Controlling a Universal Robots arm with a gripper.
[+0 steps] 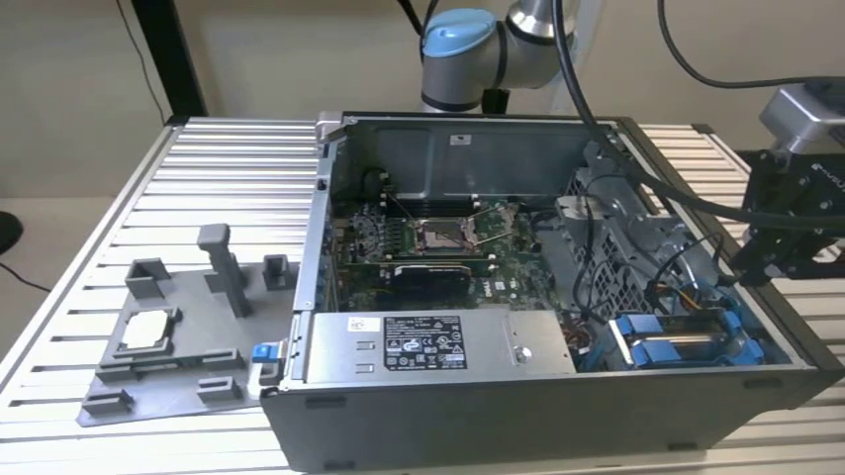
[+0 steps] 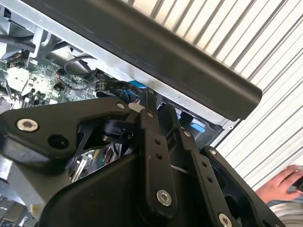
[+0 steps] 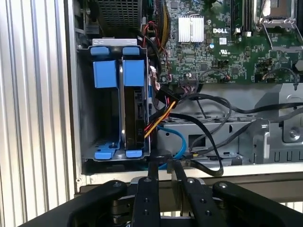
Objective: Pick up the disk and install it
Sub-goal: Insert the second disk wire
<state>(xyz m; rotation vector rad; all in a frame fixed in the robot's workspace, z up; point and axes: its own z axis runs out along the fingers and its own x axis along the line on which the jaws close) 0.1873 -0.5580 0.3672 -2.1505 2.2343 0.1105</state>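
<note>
one open computer case [image 1: 555, 396] lies on the ribbed metal counter [image 1: 225, 188], its green motherboard [image 1: 436, 247] showing, with one silver power supply box [image 1: 436, 341] along the near wall. at the exterior view's right, the drive cage [image 1: 687, 341] holds the disk [image 3: 132, 113], standing on edge in its blue plastic carrier; in the first wrist view two blue tabs sit at the cage's top and two at its bottom, with the second slot [image 3: 104, 113] beside the disk open. red, yellow and black cables [image 3: 165, 106] bunch just beside it. one black gripper [image 3: 163, 177] hangs at the case's edge near the cage, its two flat, bolted fingers [image 3: 147, 198] drawn close together with a black cable's end between them. one grey plastic fixture tray [image 1: 172, 346] sits on the counter at the exterior view's left, carrying a small square silvery chip [image 1: 145, 332]. a person's hand [image 2: 281, 184] shows in the second wrist view.
</note>
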